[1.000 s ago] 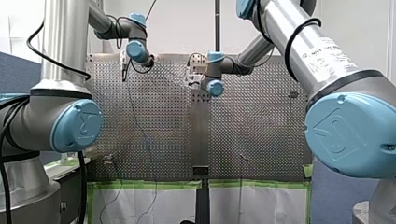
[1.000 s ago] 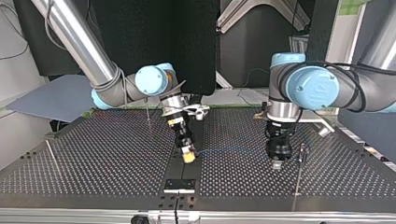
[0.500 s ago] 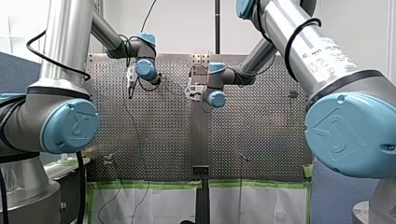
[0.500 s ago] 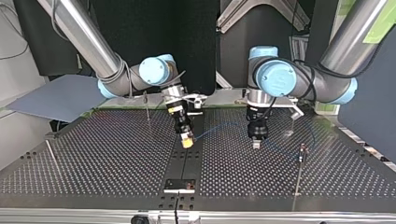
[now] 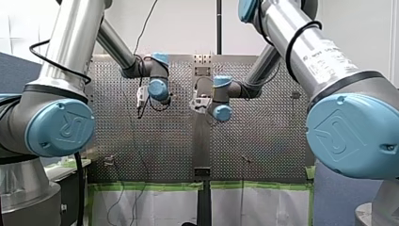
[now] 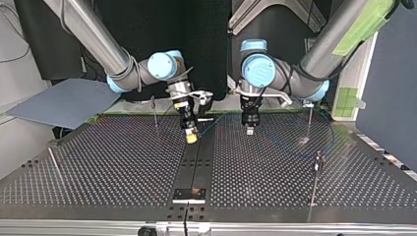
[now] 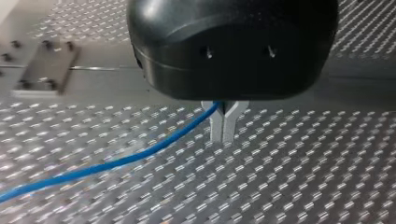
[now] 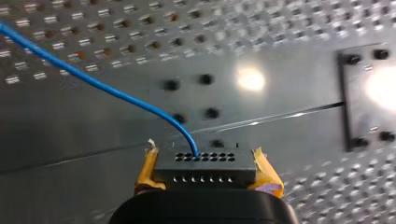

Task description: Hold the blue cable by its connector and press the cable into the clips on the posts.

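In the right wrist view my right gripper (image 8: 205,161) has its yellow pads (image 8: 148,171) shut on the black connector (image 8: 205,169). The blue cable (image 8: 93,81) leaves the connector's top and runs away over the perforated table. In the left wrist view my left gripper (image 7: 223,137) has its metal fingers shut on the blue cable (image 7: 140,154), which trails off to one side just above the table. In the top view my right gripper (image 6: 191,138) is over the dark centre strip. My left gripper (image 6: 250,130) hangs to its right, with the cable (image 6: 219,121) faintly visible between them.
Thin posts stand on the table (image 6: 108,167): one behind my right gripper (image 6: 155,112), two at the top view's right (image 6: 309,120) (image 6: 315,172), and a leaning one at the left (image 6: 55,164). A black plate (image 6: 190,195) sits on the centre strip near the front edge.
In the top view both grippers have moved back toward the far edge with the cable. My left gripper has also swung left, from beside the right-hand post to close beside my right gripper.
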